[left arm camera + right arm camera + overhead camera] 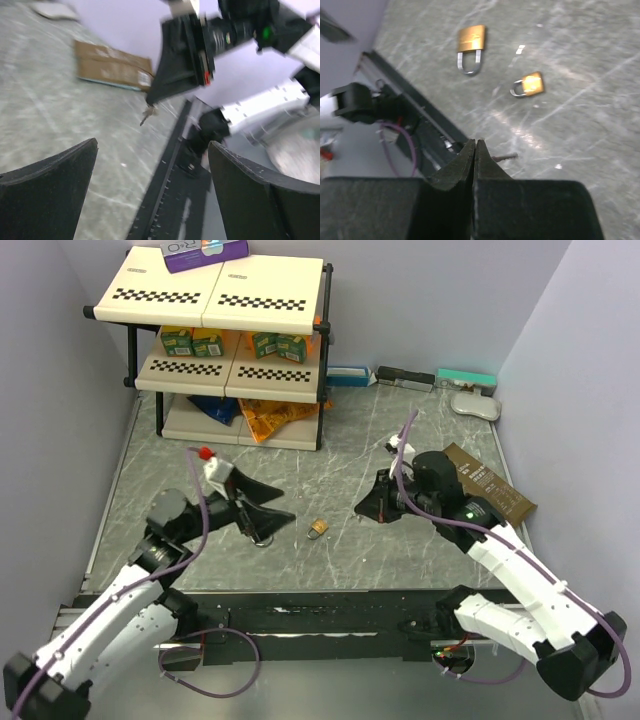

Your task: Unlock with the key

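Observation:
My right gripper (475, 143) is shut on the key (506, 157), a slim dark metal blade sticking out sideways from the fingertips. In the left wrist view the key (145, 116) hangs under the right gripper (152, 100), above the table. The larger brass padlock (471, 40) and the smaller brass padlock (530, 85) lie flat on the grey table beyond it. In the top view the smaller padlock (318, 528) lies between the arms. The larger padlock (266, 539) lies under the fingers of my left gripper (275, 523), which is open and empty.
A three-tier shelf (225, 300) with small boxes stands at the back left. A brown box (490, 485) lies beside the right arm. Flat items line the back wall (440, 378). A black rail (330, 615) runs along the near edge.

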Robot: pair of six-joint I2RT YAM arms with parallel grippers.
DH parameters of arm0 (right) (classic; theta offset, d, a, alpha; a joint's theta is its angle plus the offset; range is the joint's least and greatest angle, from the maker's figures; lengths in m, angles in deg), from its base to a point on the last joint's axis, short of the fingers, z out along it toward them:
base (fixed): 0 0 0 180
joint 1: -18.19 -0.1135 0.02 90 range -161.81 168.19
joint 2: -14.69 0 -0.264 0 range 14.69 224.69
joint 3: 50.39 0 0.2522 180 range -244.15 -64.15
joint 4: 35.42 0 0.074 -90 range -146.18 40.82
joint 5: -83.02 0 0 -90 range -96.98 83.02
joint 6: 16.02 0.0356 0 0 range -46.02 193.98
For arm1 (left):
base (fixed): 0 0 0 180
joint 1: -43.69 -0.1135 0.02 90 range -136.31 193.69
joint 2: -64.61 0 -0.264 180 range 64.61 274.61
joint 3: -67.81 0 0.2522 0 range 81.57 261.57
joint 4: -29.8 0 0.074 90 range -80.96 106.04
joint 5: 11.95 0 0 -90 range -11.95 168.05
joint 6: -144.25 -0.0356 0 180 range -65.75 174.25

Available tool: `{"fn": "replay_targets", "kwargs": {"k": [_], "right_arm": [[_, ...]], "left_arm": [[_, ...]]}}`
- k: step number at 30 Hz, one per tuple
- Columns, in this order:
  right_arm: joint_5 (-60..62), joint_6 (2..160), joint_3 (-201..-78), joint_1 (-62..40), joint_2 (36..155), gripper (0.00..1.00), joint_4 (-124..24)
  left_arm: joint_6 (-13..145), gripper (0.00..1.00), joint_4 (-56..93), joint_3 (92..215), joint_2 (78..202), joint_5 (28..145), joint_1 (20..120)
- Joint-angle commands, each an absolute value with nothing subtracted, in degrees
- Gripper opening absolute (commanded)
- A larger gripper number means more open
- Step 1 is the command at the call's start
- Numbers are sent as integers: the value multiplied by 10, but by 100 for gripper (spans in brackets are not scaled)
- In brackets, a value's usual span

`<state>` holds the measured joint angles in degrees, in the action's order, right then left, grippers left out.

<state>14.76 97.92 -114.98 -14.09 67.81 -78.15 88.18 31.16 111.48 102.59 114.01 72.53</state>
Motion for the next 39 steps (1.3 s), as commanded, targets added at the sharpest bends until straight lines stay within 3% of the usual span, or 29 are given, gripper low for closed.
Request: {"fn": "replay_targets", "kwargs": {"k": [1, 8, 16, 26, 32, 39], "right_arm": [[224, 1004, -1186, -142, 641, 0, -785], [272, 1046, -1180, -143, 616, 0, -770], [307, 1075, -1162, -142, 606, 0, -747], [320, 1102, -1154, -143, 592, 0, -719], [332, 1108, -1155, -142, 592, 0, -713], [348, 1124, -1150, -142, 592, 0, -694]], "left_arm": [[857, 98, 372, 1140, 1080, 1104, 817], [783, 99, 359, 1165, 1151, 1038, 942], [776, 99, 396, 1154, 1163, 1036, 946], [770, 86, 414, 1174, 1212, 1043, 970], [769, 71, 434, 1180, 1232, 1066, 980], [764, 63, 451, 1189, 1243, 1069, 984]]}}
